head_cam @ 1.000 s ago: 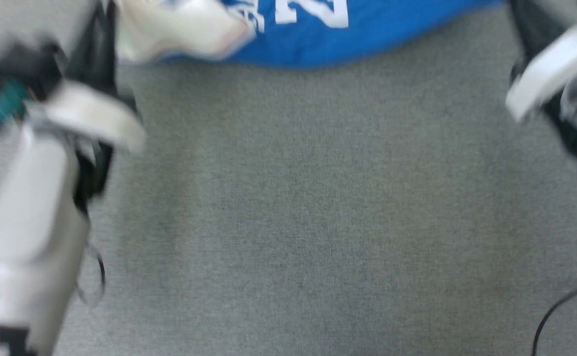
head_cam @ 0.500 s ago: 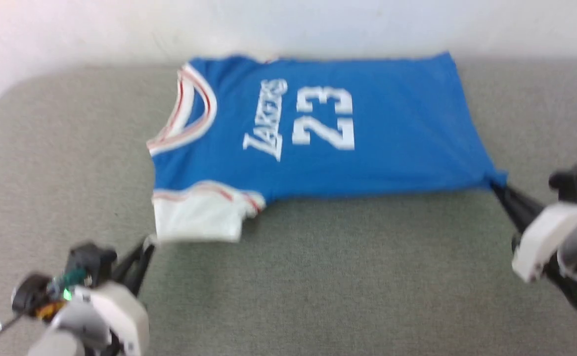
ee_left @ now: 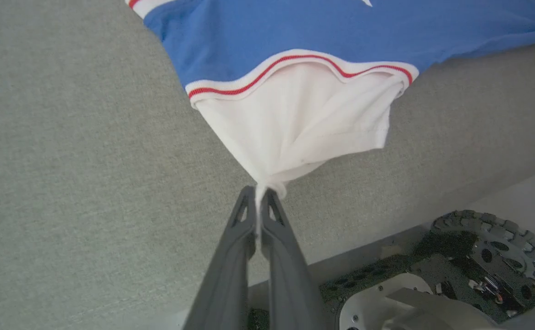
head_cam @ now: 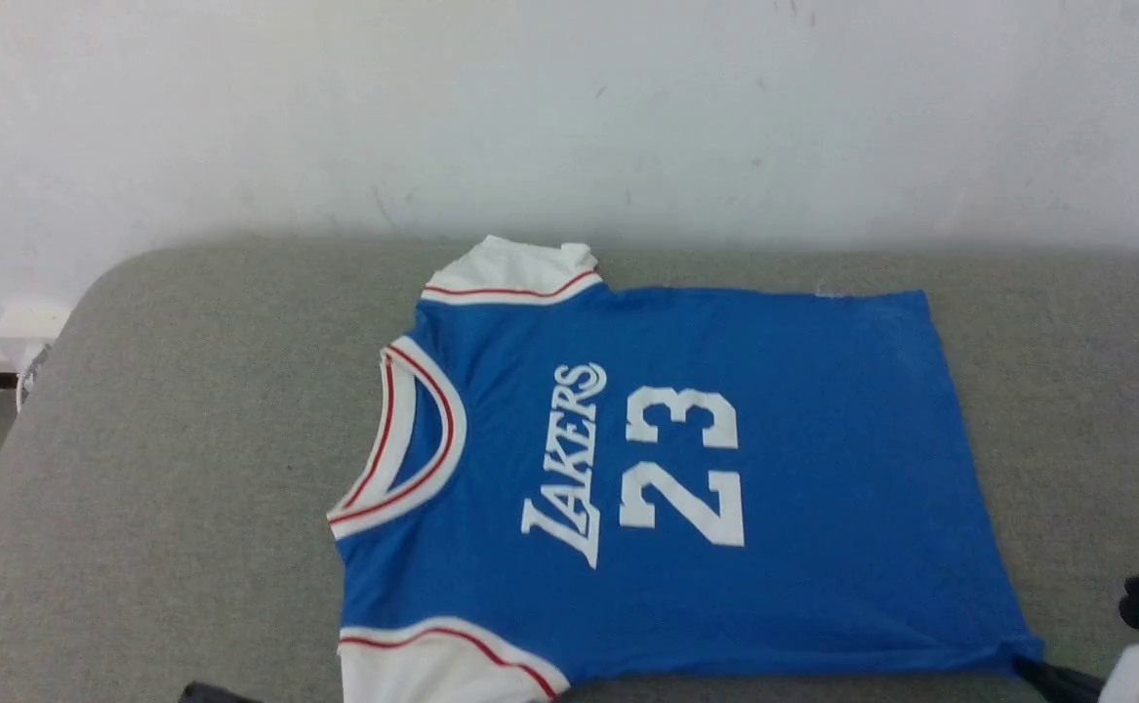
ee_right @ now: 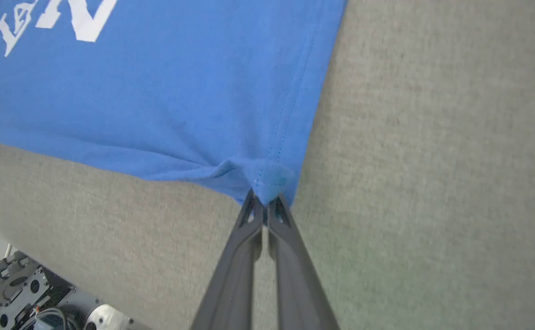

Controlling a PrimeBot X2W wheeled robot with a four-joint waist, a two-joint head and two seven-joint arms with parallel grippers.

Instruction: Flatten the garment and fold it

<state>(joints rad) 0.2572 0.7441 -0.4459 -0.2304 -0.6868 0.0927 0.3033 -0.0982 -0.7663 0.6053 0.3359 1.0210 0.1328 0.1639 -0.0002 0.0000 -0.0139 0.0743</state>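
The head camera had tipped upward since half a second before, so the royal-blue jersey garment (head_cam: 803,420), short-sleeved in white with red-striped trim, sat lower in its picture, and more of the plain white wall (head_cam: 530,117) showed behind it. Both arms had dropped toward the bottom edge of that view. The far white sleeve (head_cam: 510,266) now lay open to sight at the garment's far edge, near the wall.

The garment lay spread flat, print upward, on the grey woven upholstered surface (head_cam: 188,439). Its red-striped white collar (head_cam: 403,439) pointed to the robot's left and its hem to the right. The white lettering "LAKERS" and the number 23 read sideways across its middle.

The left gripper (ee_left: 259,195) was clenched on the corner of the near white sleeve (ee_left: 304,119), its two long dark fingers pressed together with a tuft of white cloth between the tips. The sleeve was drawn into a point toward them. In the head view just a dark scrap of that gripper (head_cam: 208,693) showed at the bottom edge.

The right gripper (ee_right: 264,201) was clenched on the near hem corner of the garment (ee_right: 157,101), where the blue cloth bunched into a small fold at the fingertips. In the head view its dark tips (head_cam: 1042,672) met that corner at the lower right.

The robot's wheeled base (ee_left: 492,238) showed below the surface's edge.
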